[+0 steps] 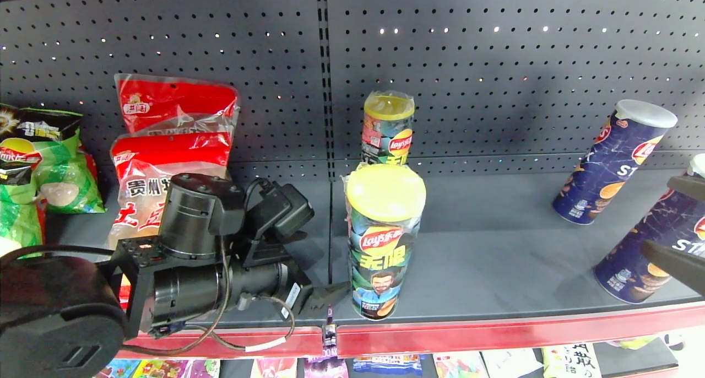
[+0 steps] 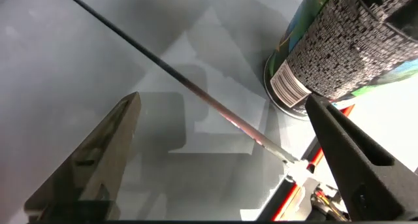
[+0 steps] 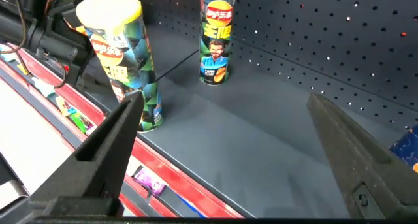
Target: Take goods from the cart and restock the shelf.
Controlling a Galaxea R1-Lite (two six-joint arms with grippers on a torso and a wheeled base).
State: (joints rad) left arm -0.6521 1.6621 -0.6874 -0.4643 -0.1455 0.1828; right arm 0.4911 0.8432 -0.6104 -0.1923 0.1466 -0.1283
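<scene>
Shelf (image 1: 495, 257) of dark grey metal with a red front lip and a pegboard back (image 1: 495, 64), seen from above. On its left side, red snack bags (image 1: 165, 146) lean on the pegboard, with green bags (image 1: 44, 157) beside them at the far left.

On the right side stand two blue chip cans (image 1: 611, 163), one behind the other. In the middle are two yellow-lidded chip cans. The rear can (image 1: 387, 127) stands against the pegboard. The front can (image 1: 383, 240), the item being stocked, stands upright near the red lip.

The left gripper (image 2: 222, 100) lies low on the shelf just beside the front can's base. Its fingers are spread wide and hold nothing; the can sits just outside them. The right gripper (image 3: 219, 106) hovers at the shelf's right end near the nearer blue can, also spread wide and empty.

Main risk: the front can is tall, narrow and close to the edge. If the left arm swings sideways while pulling away, a finger could clip the can's base and tip it off the shelf. The right gripper could nudge the nearer blue can in the same way.
</scene>
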